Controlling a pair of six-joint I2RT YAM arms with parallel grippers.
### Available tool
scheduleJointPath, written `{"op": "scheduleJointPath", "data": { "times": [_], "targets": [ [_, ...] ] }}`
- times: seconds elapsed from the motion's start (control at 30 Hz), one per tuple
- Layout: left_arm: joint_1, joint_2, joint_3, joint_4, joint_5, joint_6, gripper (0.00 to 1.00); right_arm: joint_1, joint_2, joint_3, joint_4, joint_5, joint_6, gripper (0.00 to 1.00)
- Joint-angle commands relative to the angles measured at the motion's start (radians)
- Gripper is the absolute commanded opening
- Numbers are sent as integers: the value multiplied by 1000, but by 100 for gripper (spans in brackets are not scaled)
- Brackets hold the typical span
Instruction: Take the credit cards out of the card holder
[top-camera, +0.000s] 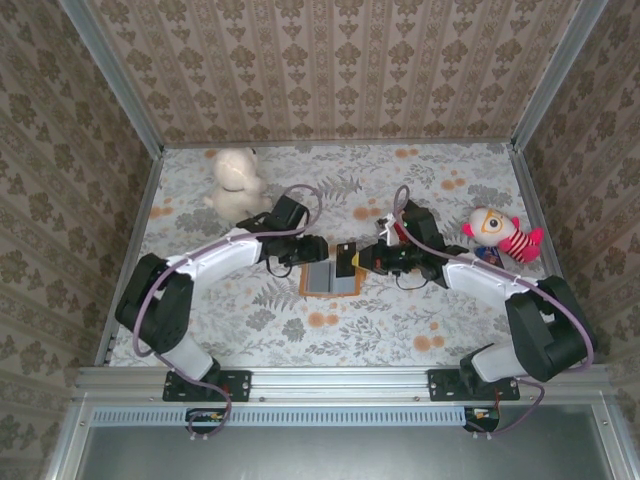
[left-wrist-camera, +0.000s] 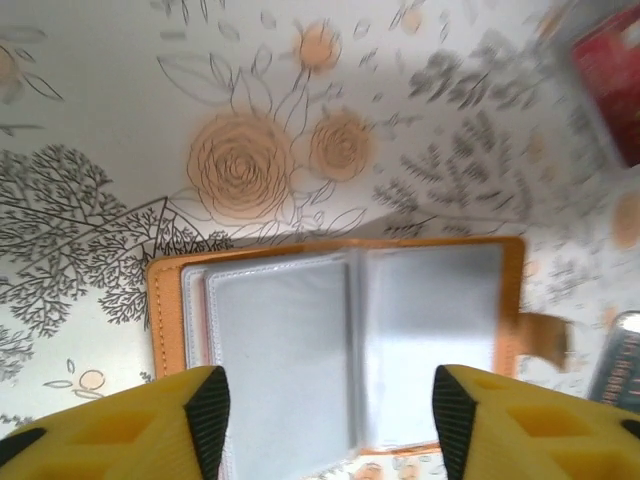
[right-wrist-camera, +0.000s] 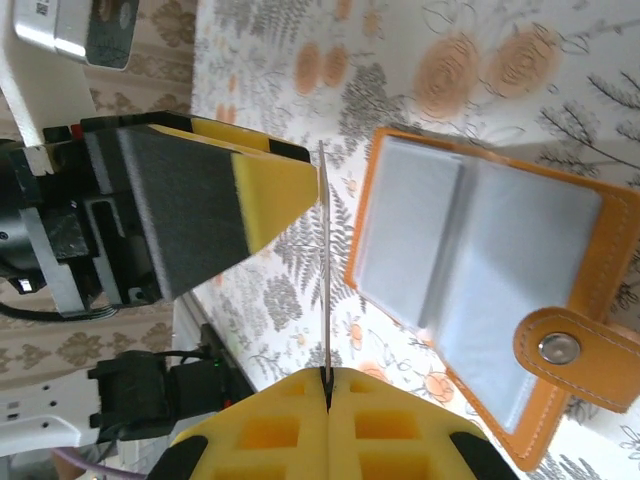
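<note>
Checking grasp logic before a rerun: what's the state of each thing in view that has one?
card holder: open, flat on table, snap tab undone
held card: out of the holder, pinched edge-on
red packet or box: lying on table
left gripper: open, over the holder
right gripper: shut on held card

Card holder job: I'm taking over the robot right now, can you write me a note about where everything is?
Left pincer: open above the card holder, holding nothing.
Right pincer: shut on one credit card, held edge-on beside the holder.
Card holder: lying open on the table; visible pockets look empty.
Nearby: a blurry red packet or box lies on the table, apart from the holder.
To do: set down the held card; check the hidden pages underneath.
</note>
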Motion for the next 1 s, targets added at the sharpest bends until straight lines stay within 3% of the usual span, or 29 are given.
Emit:
{"op": "scheduleJointPath", "data": {
  "times": [0.0, 0.1, 0.23, 0.37, 0.5, 0.6, 0.73, 0.87, 0.97],
  "targets": [
    [29, -96, 11, 5, -15, -21, 69, -24, -53, 67, -39, -85, -20, 0],
    [57, -166, -13, 28, -11, -38, 80, -45, -55, 123, -66, -116, -35, 0],
    [73, -234, -51, 140, 107, -60, 92, -59, -40, 165, -1, -186, 11, 0],
    [74, -218, -48, 291, 327, -108, 92, -60, -14, 205, 79, -246, 75, 0],
    [70, -198, -48, 414, 438, -160, 86, -59, 23, 224, 164, -270, 130, 0],
    [70, -190, -50, 487, 479, -190, 75, -60, 37, 231, 204, -290, 159, 0],
    [67, -187, -43, 524, 494, -213, 44, -62, 53, 239, 249, -303, 201, 0],
    [64, -186, -47, 549, 495, -224, 21, -62, 63, 237, 297, -301, 243, 0],
    [63, -178, -49, 582, 500, -252, 5, -60, 60, 232, 304, -276, 260, 13]
  ]
}}
